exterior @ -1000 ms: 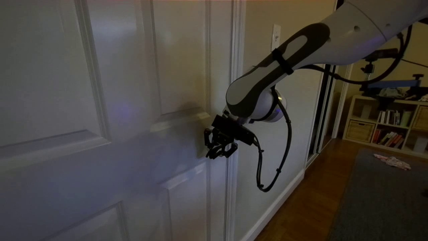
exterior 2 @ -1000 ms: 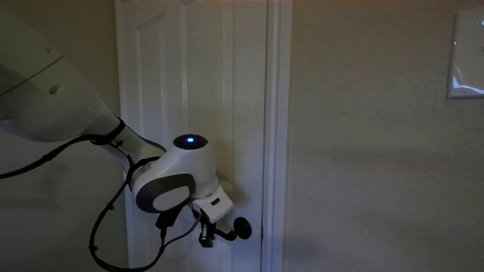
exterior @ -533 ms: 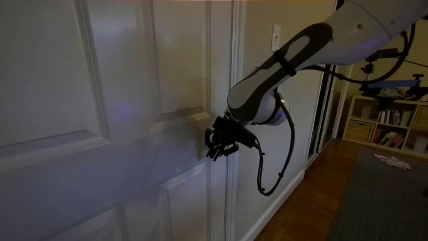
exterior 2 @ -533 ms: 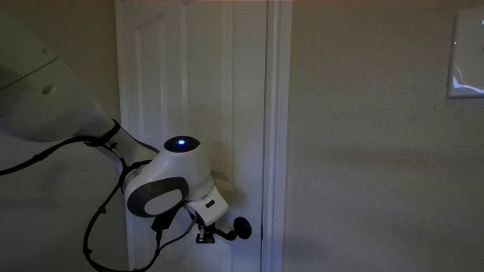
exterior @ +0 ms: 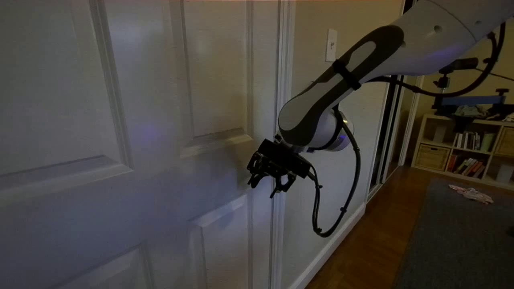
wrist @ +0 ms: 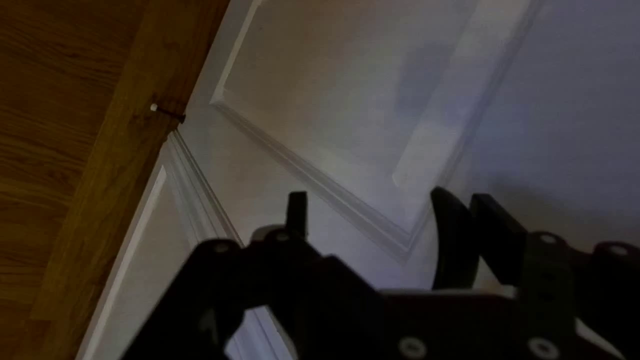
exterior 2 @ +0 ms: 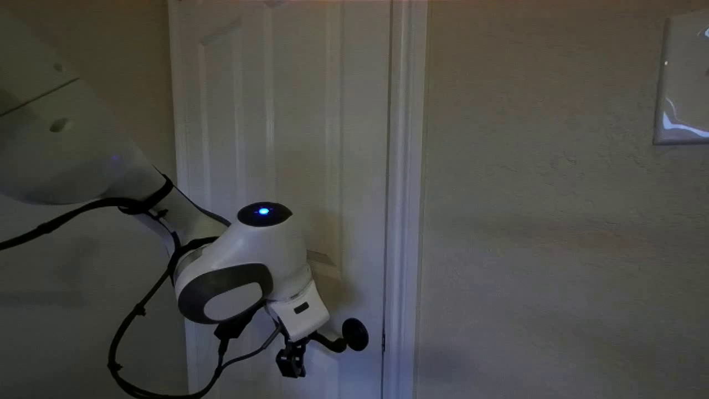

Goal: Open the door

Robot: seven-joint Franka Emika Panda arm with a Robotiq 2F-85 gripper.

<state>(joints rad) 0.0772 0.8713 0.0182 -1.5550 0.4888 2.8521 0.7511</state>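
The white panelled door stands flush in its frame in both exterior views. Its black lever handle extends leftward from a round black base; my gripper hides it in an exterior view. My black gripper is in front of the door at handle height, jaws spread apart. In the wrist view the gripper shows a wide gap between its fingertips. A dark curved piece, seemingly the lever, lies inside that gap close to the right finger. Whether they touch I cannot tell.
A white door frame borders the door, with plain wall beside it. A light switch is on the wall behind the arm. A small doorstop sticks out low over the wood floor. A bookshelf stands far back.
The jaws have spread from nearly together to wide apart. The arm and wrist have shifted slightly back from the door's handle side. The door and lever look unmoved.
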